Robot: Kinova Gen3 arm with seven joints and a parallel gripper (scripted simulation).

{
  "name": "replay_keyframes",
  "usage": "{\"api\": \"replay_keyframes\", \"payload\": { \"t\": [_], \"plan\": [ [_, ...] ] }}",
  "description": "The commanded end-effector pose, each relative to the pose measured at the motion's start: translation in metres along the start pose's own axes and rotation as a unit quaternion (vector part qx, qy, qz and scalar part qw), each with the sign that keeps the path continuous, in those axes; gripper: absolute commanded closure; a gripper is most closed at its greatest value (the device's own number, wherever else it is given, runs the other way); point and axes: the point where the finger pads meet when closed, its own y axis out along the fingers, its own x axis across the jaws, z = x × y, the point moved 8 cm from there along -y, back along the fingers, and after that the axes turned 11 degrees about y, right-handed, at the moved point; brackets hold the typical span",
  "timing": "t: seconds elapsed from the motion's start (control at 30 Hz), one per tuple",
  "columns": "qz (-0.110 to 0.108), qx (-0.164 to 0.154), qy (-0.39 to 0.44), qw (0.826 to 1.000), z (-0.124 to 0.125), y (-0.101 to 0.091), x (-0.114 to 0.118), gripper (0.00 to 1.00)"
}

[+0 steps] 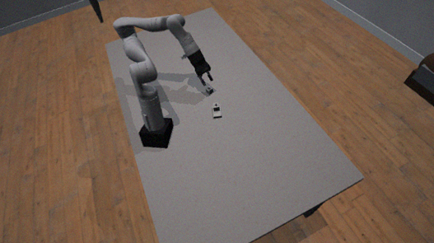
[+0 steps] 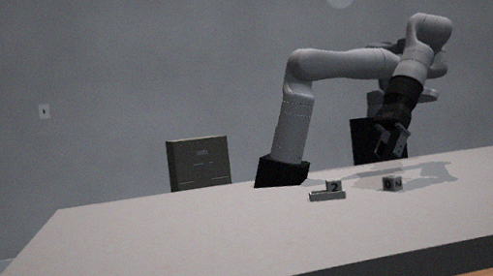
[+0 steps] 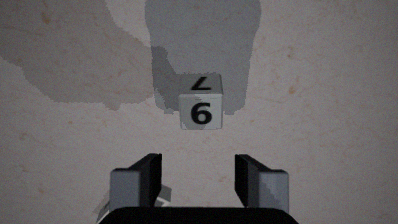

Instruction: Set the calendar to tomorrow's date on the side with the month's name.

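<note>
A loose pale cube (image 1: 209, 91) (image 2: 392, 184) (image 3: 201, 112) sits flat on the table. A 6 shows on its top in the wrist view; the exterior view shows a 0 and a sideways 2 on its sides. The small tray (image 1: 217, 116) (image 2: 320, 197) stands flat on the table. A second cube (image 1: 216, 105) (image 2: 334, 186) stands in the tray's right end, as the exterior camera sees it, with an upright 2 facing that camera. My gripper (image 1: 207, 80) (image 2: 388, 155) (image 3: 198, 172) is open and empty, tilted above the loose cube. The month's name is not readable.
The arm's black base (image 1: 156, 134) (image 2: 281, 170) stands on the table (image 1: 250, 184) (image 2: 171, 257), to the tray's left in the top view. Part of a pale object shows behind the left finger at the wrist view's lower edge. The arm's shadow falls around the loose cube.
</note>
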Motion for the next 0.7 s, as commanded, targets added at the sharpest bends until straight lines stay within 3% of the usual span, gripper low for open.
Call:
{"api": "replay_keyframes", "payload": {
  "t": [0.0, 0.23, 0.67],
  "plan": [
    [-0.011, -0.024, -0.014, 1.000, 0.0075, -0.0002, -0.0018, 0.10],
    [-0.022, -0.055, -0.013, 0.998, 0.0132, -0.0010, -0.0028, 0.10],
    [-0.023, -0.058, -0.013, 0.998, 0.0137, -0.0011, -0.0029, 0.10]
  ]
}}
